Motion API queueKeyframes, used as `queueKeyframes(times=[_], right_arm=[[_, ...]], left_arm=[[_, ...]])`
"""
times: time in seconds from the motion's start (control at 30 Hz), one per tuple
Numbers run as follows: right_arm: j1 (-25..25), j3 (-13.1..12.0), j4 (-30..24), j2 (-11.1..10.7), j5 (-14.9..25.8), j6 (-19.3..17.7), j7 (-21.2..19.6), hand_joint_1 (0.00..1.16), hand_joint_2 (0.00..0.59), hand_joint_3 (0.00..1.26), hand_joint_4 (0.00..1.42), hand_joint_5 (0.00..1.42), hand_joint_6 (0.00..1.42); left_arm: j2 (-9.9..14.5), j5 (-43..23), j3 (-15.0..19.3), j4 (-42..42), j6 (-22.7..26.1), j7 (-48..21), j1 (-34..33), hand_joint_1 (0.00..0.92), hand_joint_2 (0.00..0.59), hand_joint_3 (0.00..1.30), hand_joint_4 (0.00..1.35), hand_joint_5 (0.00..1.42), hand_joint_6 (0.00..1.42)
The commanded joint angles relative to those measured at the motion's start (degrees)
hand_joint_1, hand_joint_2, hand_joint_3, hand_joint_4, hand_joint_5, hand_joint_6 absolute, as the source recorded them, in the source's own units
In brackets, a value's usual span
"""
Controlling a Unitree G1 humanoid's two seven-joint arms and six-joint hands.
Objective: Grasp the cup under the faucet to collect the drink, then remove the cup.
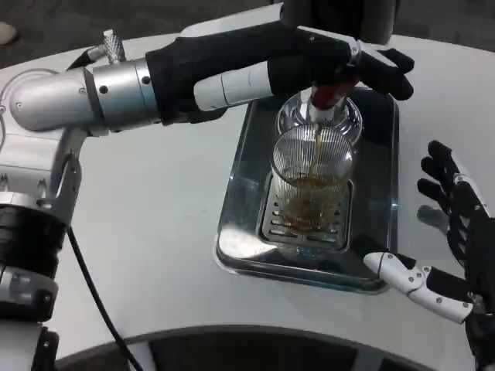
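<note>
A ribbed clear glass cup (312, 185) stands on the grate of a steel drip tray (240, 232), under the faucet (325, 104). A thin brown stream runs into it and brown drink fills its lower part. My left hand (340, 62) reaches across from the left and presses on the dispenser tap above the cup. My right hand (452, 239) hovers to the right of the tray with its fingers spread and nothing in it, apart from the cup.
The dark dispenser body (340, 15) stands behind the tray. My left forearm (116, 93) spans the table's left half above the white tabletop (147, 232). The table's front edge curves just below the tray.
</note>
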Motion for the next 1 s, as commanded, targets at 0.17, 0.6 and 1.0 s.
queueKeyframes(times=[0.17,0.6,1.0], right_arm=[[-3.96,2.11,10.31,1.55,2.45,-7.69,-3.06,0.92,0.162,0.05,0.04,0.08,0.16],[-10.61,1.79,21.1,1.33,2.58,-12.45,-5.36,0.92,0.15,0.04,0.02,0.05,0.15],[-15.14,1.98,27.86,1.23,2.16,-14.05,-6.66,0.91,0.139,0.01,0.0,0.03,0.11]], left_arm=[[0.74,1.8,-1.59,-0.47,0.68,-1.29,2.92,0.0,0.01,0.35,0.1,0.14,0.0],[0.74,1.83,-1.76,-1.08,0.73,-0.79,3.09,0.0,0.015,0.35,0.1,0.14,0.0],[0.28,2.03,-1.95,-0.01,0.35,-0.5,2.48,0.0,0.016,0.36,0.1,0.14,0.0]])
